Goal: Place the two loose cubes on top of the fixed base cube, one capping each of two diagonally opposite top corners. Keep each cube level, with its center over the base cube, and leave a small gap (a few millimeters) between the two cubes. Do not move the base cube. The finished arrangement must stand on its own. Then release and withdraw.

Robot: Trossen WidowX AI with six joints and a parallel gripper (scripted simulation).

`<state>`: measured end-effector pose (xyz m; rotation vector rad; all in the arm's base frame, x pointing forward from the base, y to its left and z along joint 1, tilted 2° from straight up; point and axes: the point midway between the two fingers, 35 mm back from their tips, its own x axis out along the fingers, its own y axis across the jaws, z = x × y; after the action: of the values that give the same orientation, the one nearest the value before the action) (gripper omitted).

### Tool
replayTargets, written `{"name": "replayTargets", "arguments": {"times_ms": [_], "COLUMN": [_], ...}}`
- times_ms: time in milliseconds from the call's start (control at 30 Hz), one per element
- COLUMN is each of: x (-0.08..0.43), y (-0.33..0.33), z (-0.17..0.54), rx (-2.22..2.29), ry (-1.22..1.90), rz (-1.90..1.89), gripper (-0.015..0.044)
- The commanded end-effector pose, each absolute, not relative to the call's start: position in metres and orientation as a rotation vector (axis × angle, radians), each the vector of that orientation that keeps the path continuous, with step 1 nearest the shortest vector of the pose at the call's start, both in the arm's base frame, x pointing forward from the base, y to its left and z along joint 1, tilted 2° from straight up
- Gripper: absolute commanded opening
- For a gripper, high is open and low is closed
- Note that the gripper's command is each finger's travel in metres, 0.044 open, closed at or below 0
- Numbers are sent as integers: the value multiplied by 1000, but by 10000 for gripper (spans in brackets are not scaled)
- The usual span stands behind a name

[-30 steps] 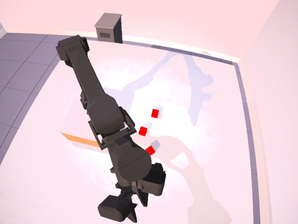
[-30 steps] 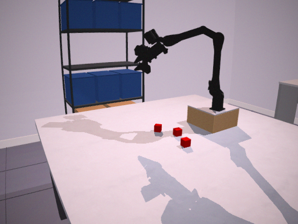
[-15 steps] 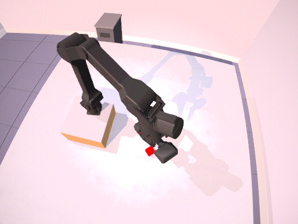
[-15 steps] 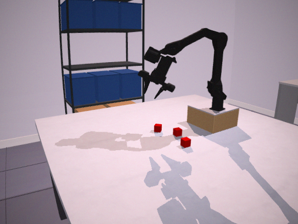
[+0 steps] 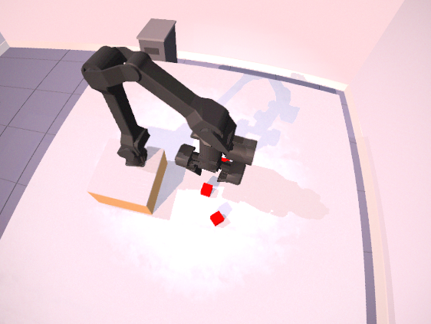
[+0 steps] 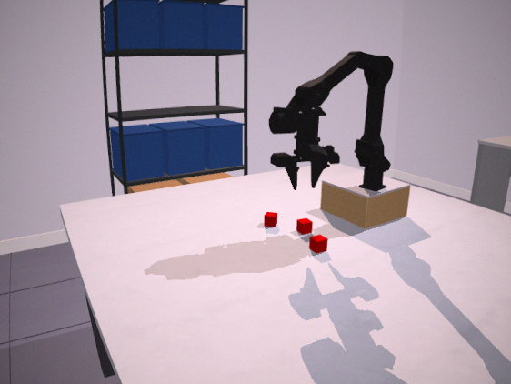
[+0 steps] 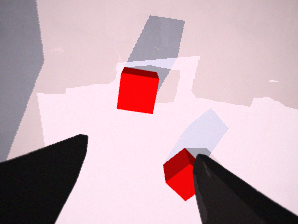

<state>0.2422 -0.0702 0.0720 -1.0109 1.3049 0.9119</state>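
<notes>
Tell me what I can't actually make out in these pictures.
- Third red cube: mostly hidden by the gripper in the top view.
- Same cube, wrist view: not visible.
- Lower cube, wrist view: partly behind a fingertip.
- Shelf unit's top, exterior view: cut off by the upper edge.
- Which cube is the fixed one: all look alike.

I can't read any text, label, brand, number or sign on anything my cameras show me, from any of the three views.
</notes>
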Motion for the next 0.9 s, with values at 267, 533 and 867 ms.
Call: {"name": "replayTargets", "arguments": {"times_ms": [267,533,867], "x": [242,243,243], "y": [-67,-67,-67], "z": [10,-4,-16], "rx": [-1015,-1015,-1015], "ry": [1301,1301,1301], "rz": [945,945,945], "gripper": [265,265,265]}}
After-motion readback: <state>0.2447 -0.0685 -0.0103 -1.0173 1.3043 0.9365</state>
